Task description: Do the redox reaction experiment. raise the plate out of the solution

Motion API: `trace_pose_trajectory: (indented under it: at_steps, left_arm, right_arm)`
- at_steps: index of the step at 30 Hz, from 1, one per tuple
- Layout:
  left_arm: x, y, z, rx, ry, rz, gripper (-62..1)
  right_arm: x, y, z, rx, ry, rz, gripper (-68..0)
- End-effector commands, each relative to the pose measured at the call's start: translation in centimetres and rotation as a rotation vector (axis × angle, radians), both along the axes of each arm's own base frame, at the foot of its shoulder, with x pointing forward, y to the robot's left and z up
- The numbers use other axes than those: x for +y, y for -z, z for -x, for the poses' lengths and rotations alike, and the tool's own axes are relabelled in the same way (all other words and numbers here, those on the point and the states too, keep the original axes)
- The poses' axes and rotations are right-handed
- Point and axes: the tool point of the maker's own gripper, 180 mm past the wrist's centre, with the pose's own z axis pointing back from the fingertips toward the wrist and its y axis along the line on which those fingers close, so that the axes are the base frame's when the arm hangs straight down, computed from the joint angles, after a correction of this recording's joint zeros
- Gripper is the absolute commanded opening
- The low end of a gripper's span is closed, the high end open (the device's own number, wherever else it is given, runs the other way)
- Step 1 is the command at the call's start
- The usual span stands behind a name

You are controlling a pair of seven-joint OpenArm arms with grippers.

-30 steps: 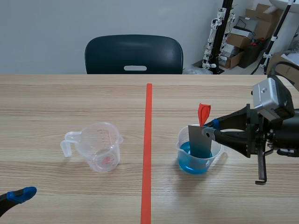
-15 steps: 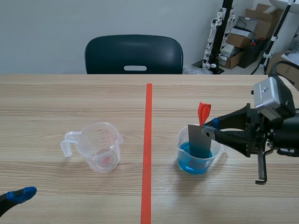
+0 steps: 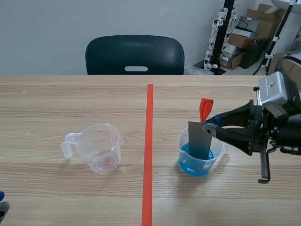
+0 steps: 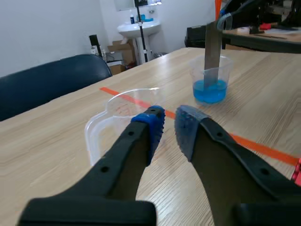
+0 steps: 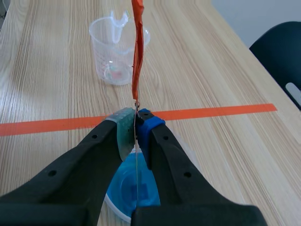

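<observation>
A thin grey plate point(image 3: 199, 139) with a red tag point(image 3: 205, 109) on top stands upright in a clear cup point(image 3: 184, 147) of blue solution point(image 3: 197, 165), its lower end still in the liquid. My right gripper point(image 3: 210, 125) comes in from the right and is shut on the plate's upper edge. In the right wrist view the plate point(image 5: 136, 155) shows edge-on between the pads point(image 5: 123, 132), above the blue solution point(image 5: 124, 188). My left gripper point(image 4: 168, 126) hangs low at the near left with its fingers drawn together on nothing.
An empty clear measuring cup point(image 3: 99, 148) with a handle stands left of the orange-red tape line point(image 3: 149, 150). A dark chair point(image 3: 135, 55) is behind the table's far edge. Boxes and stands crowd the back right of the room.
The right gripper has lifted the plate slightly within the cup. The left gripper's fingers have come together, and it has slid almost out of the scene's lower left corner.
</observation>
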Motion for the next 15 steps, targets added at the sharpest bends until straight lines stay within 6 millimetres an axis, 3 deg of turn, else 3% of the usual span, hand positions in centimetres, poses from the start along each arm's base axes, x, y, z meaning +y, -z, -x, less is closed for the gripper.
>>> trace_pose_trajectory:
  at_steps: [1,9,15]
  left_arm:
    - [0.6,-1.7,-0.1,-0.052,0.038,0.008,-55.4]
    - [3.7,-5.5,-3.4,-0.037,0.092,-0.022,-58.4]
    - [3.3,-7.6,-7.0,0.012,0.190,-0.126,-58.4]
  right_arm:
    - [-0.1,-2.5,-0.3,-0.040,-0.014,-0.042,-66.9]
    - [-0.2,-5.8,0.1,-0.076,-0.043,-0.083,-66.9]
    - [-0.6,-7.8,0.2,-0.073,-0.035,-0.110,-66.9]
